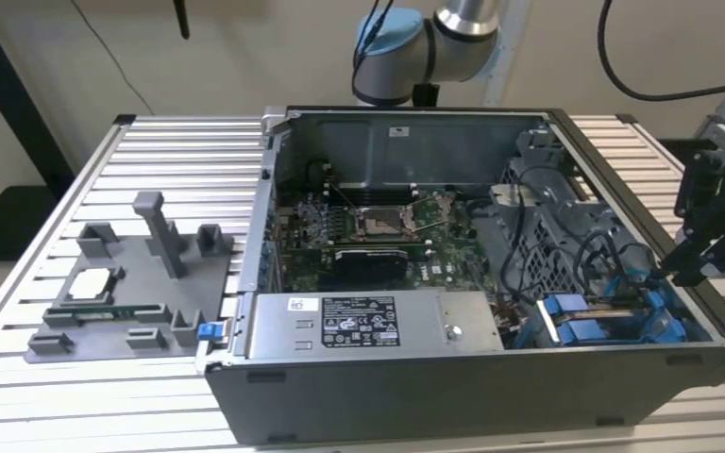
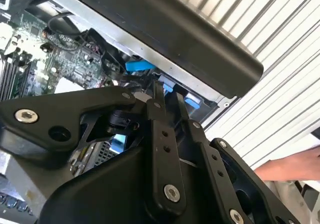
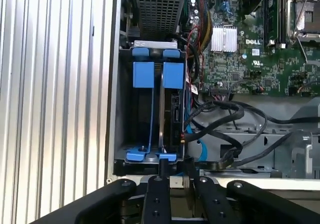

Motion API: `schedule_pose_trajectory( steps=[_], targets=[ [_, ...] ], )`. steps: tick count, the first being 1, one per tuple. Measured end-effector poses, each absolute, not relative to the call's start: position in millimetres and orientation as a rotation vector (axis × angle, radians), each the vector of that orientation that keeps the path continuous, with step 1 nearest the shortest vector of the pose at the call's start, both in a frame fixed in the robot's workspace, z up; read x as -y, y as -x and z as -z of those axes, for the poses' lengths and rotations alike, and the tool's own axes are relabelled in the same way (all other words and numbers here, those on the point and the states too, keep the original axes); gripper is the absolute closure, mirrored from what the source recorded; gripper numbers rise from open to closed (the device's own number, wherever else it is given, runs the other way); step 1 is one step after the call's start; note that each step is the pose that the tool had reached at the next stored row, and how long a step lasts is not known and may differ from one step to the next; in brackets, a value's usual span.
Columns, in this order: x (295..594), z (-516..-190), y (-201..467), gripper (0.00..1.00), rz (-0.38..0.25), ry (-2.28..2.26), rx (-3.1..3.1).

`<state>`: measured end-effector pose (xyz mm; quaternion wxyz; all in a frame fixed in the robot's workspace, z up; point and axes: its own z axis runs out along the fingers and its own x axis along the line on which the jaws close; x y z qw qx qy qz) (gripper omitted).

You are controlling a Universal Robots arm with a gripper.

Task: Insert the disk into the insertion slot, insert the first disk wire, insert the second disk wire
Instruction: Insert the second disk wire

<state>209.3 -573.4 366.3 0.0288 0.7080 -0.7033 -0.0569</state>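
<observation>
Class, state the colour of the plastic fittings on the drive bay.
The plastic fittings are bright blue, clearest in the first wrist view.

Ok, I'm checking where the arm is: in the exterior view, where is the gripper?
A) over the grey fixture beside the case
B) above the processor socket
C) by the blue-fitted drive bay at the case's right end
C: the gripper hangs at the exterior view's right end of the computer case, just beside the insertion slot with its blue fittings.
</observation>
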Motion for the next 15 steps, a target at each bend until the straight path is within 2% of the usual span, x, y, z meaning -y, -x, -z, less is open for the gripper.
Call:
schedule_pose_trajectory(
  steps=[8, 15],
  targets=[
    [576.7, -366.0, -209.5, 0.0, 0.235, -2.21, 2.191],
    [584.0, -366.0, -209.4, 0.0, 0.319, -2.246, 2.218]
  ],
)
